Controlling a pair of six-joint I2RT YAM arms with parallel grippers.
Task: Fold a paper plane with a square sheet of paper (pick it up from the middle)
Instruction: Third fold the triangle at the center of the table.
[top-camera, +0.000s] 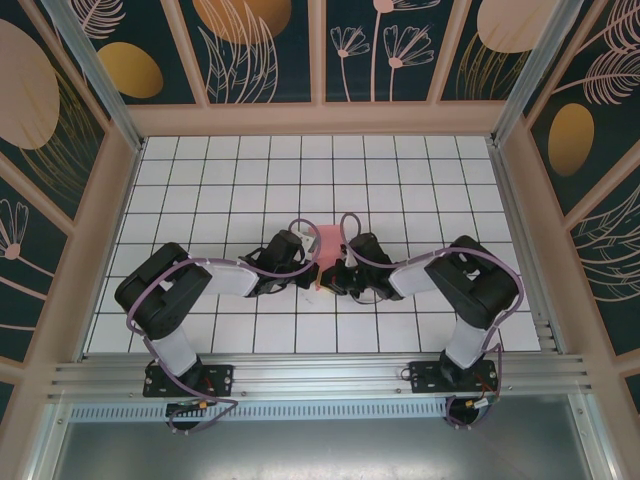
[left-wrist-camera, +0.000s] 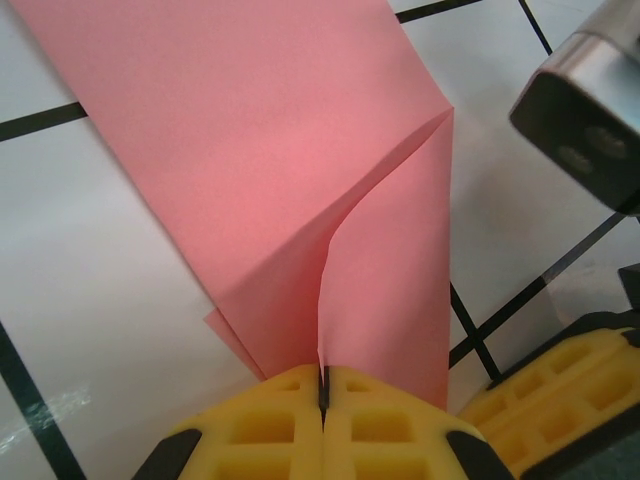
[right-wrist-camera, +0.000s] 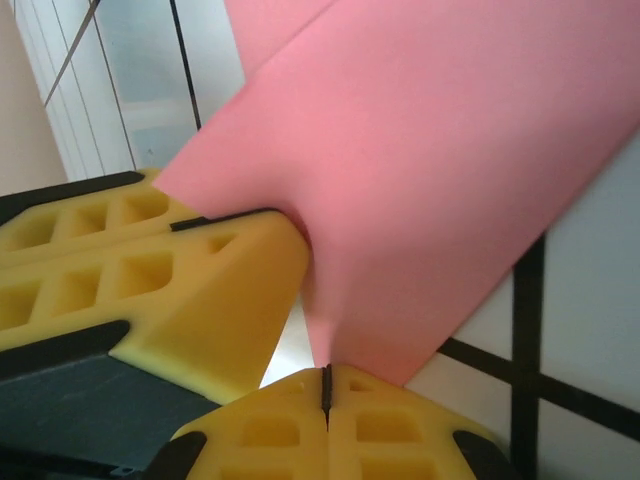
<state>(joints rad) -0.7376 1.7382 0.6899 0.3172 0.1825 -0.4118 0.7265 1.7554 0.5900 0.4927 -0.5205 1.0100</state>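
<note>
The salmon-pink square sheet of paper (top-camera: 332, 240) is folded into layers and lies on the table's middle, held by both grippers. In the left wrist view the sheet (left-wrist-camera: 300, 180) rises in a crease from my left gripper (left-wrist-camera: 322, 378), which is shut on its lower edge. My right gripper (right-wrist-camera: 326, 378) is shut on a pinched corner of the sheet (right-wrist-camera: 430, 170). From above, the left gripper (top-camera: 316, 272) and right gripper (top-camera: 331, 275) almost touch below the paper. The left gripper's yellow fingers (right-wrist-camera: 150, 290) lie right beside the right one. A paper plane is out of view.
The white grid table (top-camera: 220, 190) is boxed in by patterned walls (top-camera: 60, 150) at the back and sides. An aluminium rail (top-camera: 320, 375) runs along the near edge by both arm bases. The right wrist's housing (left-wrist-camera: 590, 120) hangs close to the paper's right side.
</note>
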